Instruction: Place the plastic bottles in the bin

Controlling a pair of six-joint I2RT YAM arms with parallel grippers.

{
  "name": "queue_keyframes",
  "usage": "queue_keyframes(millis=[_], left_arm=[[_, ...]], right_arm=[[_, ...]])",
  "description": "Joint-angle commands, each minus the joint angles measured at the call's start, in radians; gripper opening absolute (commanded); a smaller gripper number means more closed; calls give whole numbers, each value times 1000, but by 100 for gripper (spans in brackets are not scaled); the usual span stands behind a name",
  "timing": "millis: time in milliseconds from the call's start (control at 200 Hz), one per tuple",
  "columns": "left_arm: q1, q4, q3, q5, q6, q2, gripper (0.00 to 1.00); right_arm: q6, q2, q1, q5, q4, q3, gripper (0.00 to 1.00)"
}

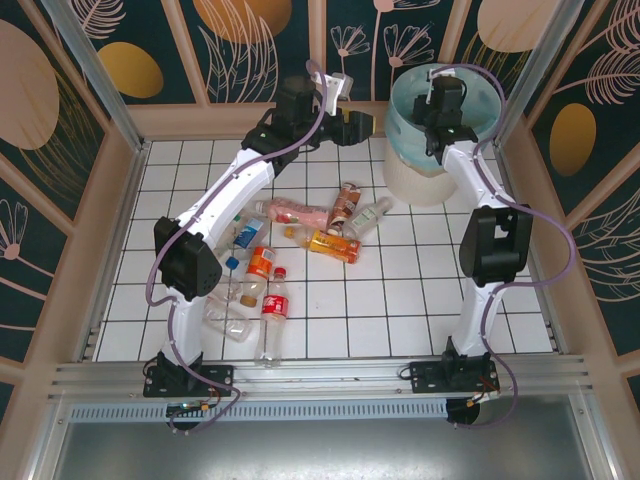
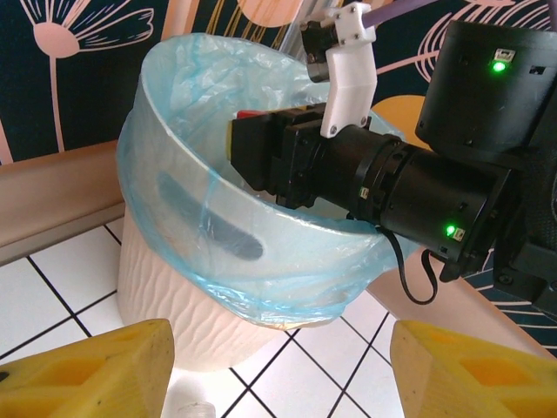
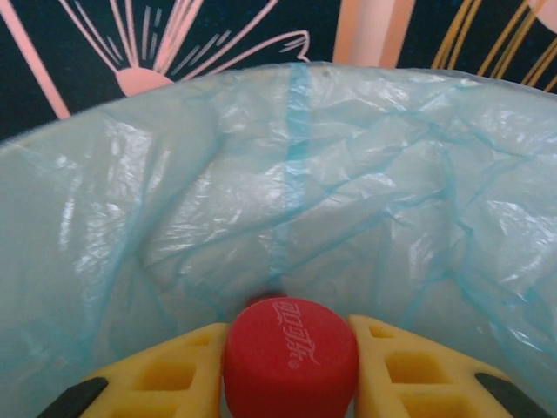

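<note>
Right claw (image 1: 440,105), from overhead: above the bin (image 1: 408,175); loose bottles (image 1: 335,245) left of bin.
Left wrist: left claw (image 2: 283,357) wide, beside bin.
Right wrist: pinching a bottle (image 3: 290,361) by its red "Coca-Cola" cap, over bin's liner (image 3: 287,200).

The bin (image 1: 408,182) stands at one o'clock on the white tiled bench (image 1: 400,300), with the right pincer (image 1: 438,100) over its mouth. The left pincer (image 1: 362,125) hangs just beside it, near twelve. The plastic bottles (image 1: 333,245) lie scattered from the centre toward eight o'clock.
</note>
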Motion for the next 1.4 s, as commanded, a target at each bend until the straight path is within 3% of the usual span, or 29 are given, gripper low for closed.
queue_keyframes(millis=[0, 70, 150, 550, 776, 1021, 1396], left_arm=[[0, 0, -6, 0, 4, -31, 67], [0, -1, -5, -1, 7, -35, 68], [1, -3, -3, -6, 14, -40, 68], [0, -6, -10, -20, 12, -59, 68], [0, -62, -36, -86, 53, -124, 69], [0, -94, -314, -246, 98, -346, 72], [-1, -294, -765, -439, 66, -737, 75]], right_arm=[[43, -1, -1, -78, -42, 67, 41], [65, -34, 2, -107, -41, 74, 50], [87, -84, 7, -123, -32, 70, 52], [106, -238, 28, -139, -30, 21, 52], [86, -298, 121, -144, -76, 39, 52], [68, -343, 308, -149, -161, 12, 51], [390, -463, 480, -337, -178, -372, 46]])
